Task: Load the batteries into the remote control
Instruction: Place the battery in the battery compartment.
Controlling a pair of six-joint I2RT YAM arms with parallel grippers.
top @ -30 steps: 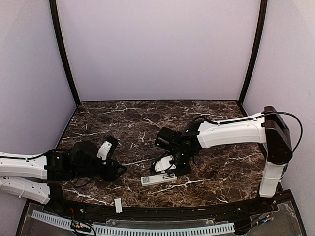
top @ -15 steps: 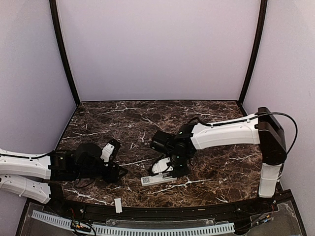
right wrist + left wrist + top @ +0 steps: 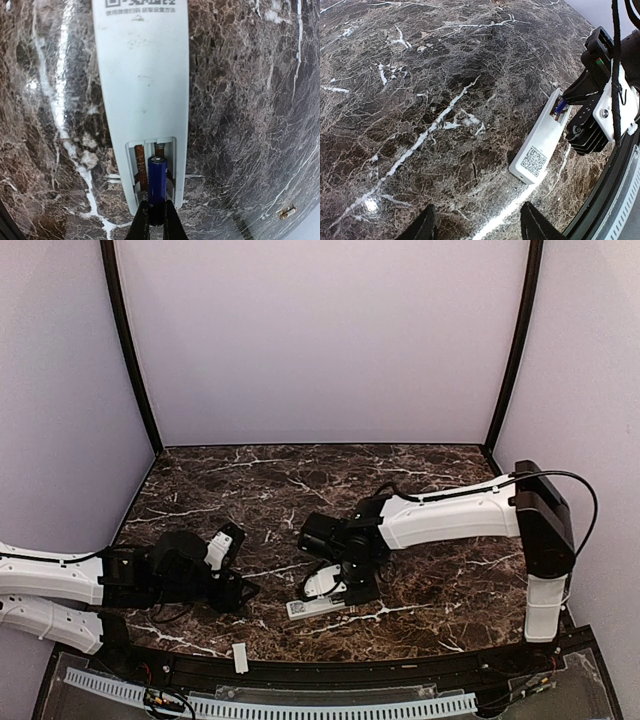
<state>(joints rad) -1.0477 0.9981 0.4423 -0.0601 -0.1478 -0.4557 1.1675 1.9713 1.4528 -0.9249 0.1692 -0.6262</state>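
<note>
Held above the marble table [image 3: 260,480], the left gripper [image 3: 480,227] sits with fingers [image 3: 426,226] spread apart and nothing between them, placed much as it was a second ago. A short white strip [image 3: 240,657] lies at the near edge, apart from both arms. The remote control [image 3: 540,150] lies face down near the table's centre front, QR label up and battery compartment open, its position unchanged. A blue battery [image 3: 156,187] hangs over that compartment, above the copper contacts; whether it is seated cannot be told. The right gripper [image 3: 156,217] is clamped on the battery's rear end, and its arm has shifted leftward since the earlier frame. A small cylinder [image 3: 287,213] lies on the marble, well apart.
</note>
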